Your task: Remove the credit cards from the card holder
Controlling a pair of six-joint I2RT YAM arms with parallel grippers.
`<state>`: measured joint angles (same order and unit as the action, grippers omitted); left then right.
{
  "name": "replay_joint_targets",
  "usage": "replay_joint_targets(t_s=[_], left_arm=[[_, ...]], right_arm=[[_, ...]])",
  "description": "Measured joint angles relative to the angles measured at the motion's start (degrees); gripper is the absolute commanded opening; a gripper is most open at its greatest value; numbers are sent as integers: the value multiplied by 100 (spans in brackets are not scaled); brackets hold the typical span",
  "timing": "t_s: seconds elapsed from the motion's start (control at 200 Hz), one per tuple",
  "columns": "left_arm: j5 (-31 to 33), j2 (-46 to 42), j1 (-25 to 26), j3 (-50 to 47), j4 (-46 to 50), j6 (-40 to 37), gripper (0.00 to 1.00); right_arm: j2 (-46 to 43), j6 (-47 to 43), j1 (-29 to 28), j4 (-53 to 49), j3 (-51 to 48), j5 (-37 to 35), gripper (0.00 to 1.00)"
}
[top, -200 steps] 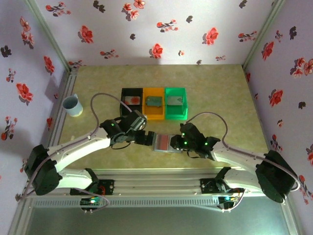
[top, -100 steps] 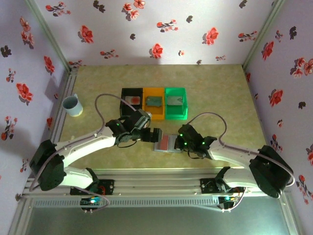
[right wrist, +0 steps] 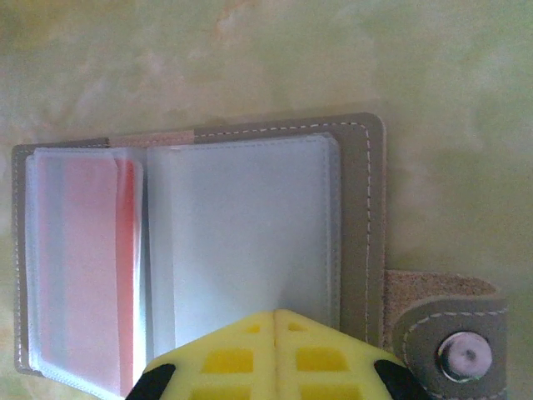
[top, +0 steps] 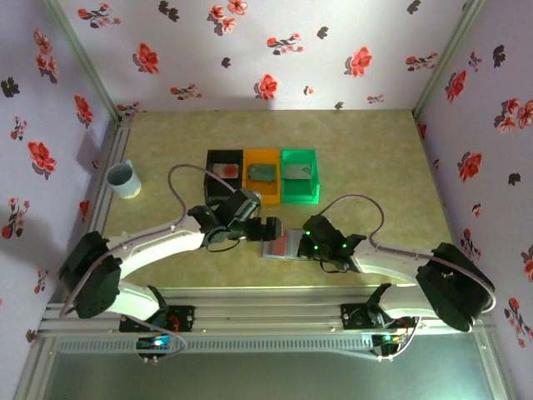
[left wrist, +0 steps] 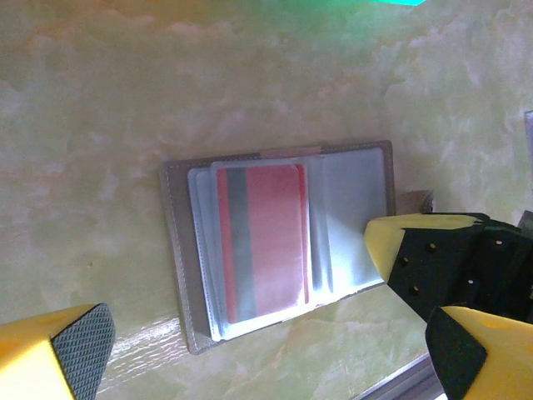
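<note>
Open card holder (right wrist: 241,225), right gripper (right wrist: 275,317) (fingers together) at its edge.

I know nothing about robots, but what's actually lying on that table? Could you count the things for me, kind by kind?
Bins: 3 (black, orange, green)
Card holder: 1
Credit cards: 4 (one in each bin, one red in the card holder)
Cup: 1
Total: 9

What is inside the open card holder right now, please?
In the card holder, clear sleeves show one red card with a grey stripe; the other sleeve looks empty. Anything beneath that card is covered, and the right hand hides one sleeve edge.
</note>
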<state>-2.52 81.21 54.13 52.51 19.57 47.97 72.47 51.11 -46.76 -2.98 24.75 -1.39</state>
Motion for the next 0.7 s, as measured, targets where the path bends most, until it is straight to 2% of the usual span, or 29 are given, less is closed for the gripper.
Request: replay_joint_targets(t_s=[0.7], left_arm=[[-334,610,262,-20,-752,431,100]], right_arm=[[-262,59,0,162,-247,-24,0]])
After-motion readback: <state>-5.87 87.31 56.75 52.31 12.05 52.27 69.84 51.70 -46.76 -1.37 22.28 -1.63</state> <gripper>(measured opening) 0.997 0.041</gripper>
